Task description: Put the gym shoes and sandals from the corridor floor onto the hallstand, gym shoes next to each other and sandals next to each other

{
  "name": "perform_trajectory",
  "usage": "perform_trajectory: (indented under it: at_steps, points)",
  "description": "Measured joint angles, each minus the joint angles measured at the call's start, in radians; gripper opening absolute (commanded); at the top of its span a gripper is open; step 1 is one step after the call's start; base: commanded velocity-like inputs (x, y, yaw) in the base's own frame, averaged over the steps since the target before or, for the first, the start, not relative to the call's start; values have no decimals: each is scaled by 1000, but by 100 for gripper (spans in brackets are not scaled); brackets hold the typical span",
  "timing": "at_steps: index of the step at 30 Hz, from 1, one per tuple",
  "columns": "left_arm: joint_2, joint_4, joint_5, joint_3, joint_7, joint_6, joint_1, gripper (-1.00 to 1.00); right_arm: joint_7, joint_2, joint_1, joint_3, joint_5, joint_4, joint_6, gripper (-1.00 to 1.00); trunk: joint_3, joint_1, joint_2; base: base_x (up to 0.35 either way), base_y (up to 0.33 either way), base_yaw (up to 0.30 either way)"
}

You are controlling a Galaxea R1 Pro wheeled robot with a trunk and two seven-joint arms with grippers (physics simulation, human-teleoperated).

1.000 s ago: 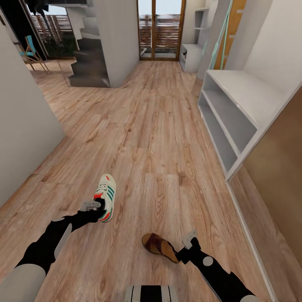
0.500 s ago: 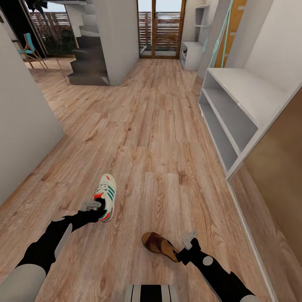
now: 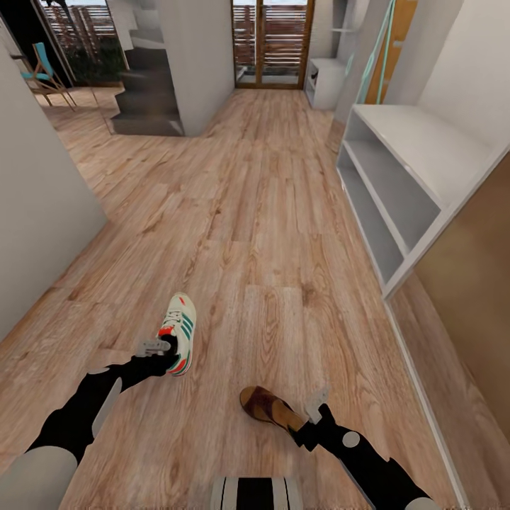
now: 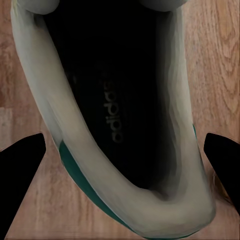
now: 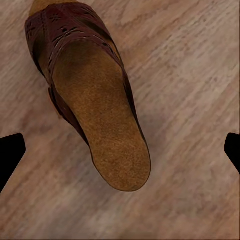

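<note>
both arms are matte black along the forearm, widening into pale grey-white shells nearer the shoulders. the right arm carries a small round grey disc on its black wrist. each arm ends in a light grey metal piece at the left hand (image 3: 157,347) and right hand (image 3: 312,411). low between them sits a rounded black-and-white striped part of the trunk.

White, green-striped gym shoe (image 3: 180,331); reddish-brown sandal (image 3: 269,409); wood-grain corridor floor (image 3: 262,234).
</note>
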Motion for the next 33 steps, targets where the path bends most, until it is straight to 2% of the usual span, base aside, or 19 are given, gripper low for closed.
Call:
perform_trajectory:
  at_steps: [6,18,24,31,33]
  points:
    - [2,2,0,1,0,0,2,-100,1,-1,0,0,0,0,-1,100,-29,3,-1,0,0,0]
    - [3,-3,2,2,1,0,3,-100,1,-1,0,-2,0,0,-1,100,-35,3,-1,0,0,0]
    - [3,-1,0,0,1,0,4,-100,1,-1,1,-2,0,0,-1,100,-64,5,-3,0,0,0]
    - [4,0,0,0,1,0,3,-100,1,-1,0,-2,0,0,-2,100,-69,5,-3,0,0,0]
    - [4,0,-1,1,1,0,4,-100,1,-3,1,-2,0,0,-2,100,-78,6,-3,0,0,0]
